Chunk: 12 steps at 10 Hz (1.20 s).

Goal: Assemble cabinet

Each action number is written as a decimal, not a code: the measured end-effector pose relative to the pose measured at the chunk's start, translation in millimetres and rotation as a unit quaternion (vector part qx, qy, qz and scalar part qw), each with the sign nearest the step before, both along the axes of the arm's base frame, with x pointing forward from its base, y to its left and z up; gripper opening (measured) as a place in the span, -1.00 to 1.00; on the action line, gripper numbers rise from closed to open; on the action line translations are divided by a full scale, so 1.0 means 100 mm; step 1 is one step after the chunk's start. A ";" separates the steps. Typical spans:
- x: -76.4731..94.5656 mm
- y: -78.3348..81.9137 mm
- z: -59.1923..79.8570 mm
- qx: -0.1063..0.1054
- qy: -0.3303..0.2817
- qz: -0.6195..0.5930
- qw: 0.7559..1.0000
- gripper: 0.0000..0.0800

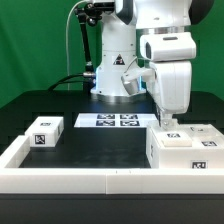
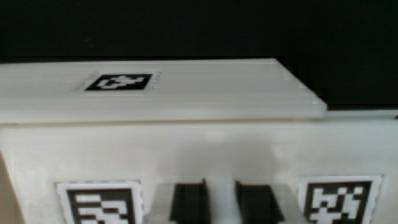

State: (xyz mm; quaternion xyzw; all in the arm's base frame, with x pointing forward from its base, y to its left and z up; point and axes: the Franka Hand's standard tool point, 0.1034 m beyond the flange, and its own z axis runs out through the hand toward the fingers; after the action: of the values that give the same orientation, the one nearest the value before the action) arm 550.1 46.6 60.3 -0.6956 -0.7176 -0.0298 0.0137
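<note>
My view from the exterior camera: a black surface [image 1: 100, 148] edged by a low white rail [image 1: 90, 172], with the white robot arm [image 1: 165, 55] reaching down over the corner at the exterior view's right, near the front edge.

The cabinet's parts lie in two places. The large white cabinet body [image 1: 180, 152] sits at that right front corner, against the rail, with black-and-white marker tags on its top and on the face toward the camera. A smaller white block [image 1: 207, 131] lies just behind it, touching or nearly touching; I cannot tell which. A second small white block [image 1: 45, 132], tag facing up, rests well apart from them near the surface's edge at the exterior view's left. The marker board [image 1: 108, 121] lies flat between the two groups, toward the back, in front of the arm's base [image 1: 112, 80].

The jaws hang straight down over the top of the cabinet body, just above it or touching it; the exterior view does not settle which.

From the wrist camera I see a broad white face [image 2: 196, 150] of a cabinet part with one tag at each side, and beyond it another white part [image 2: 214, 85] carrying a single tag. The two dark fingers [image 2: 185, 205] sit side by side in front of the broad face. The jaws are drawn together, only a thin pale part pinched between them.
</note>
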 end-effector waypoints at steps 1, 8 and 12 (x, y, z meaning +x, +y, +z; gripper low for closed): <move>0.13 0.01 0.00 0.003 -0.007 -0.002 1.000 -0.82; 0.26 0.01 -0.02 0.004 0.004 -0.004 1.000 -0.58; 0.25 0.01 -0.02 0.004 0.004 -0.004 1.000 0.70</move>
State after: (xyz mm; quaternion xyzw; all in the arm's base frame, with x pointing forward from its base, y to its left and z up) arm 575.6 47.3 58.5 -0.6985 -0.7147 -0.0301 0.0189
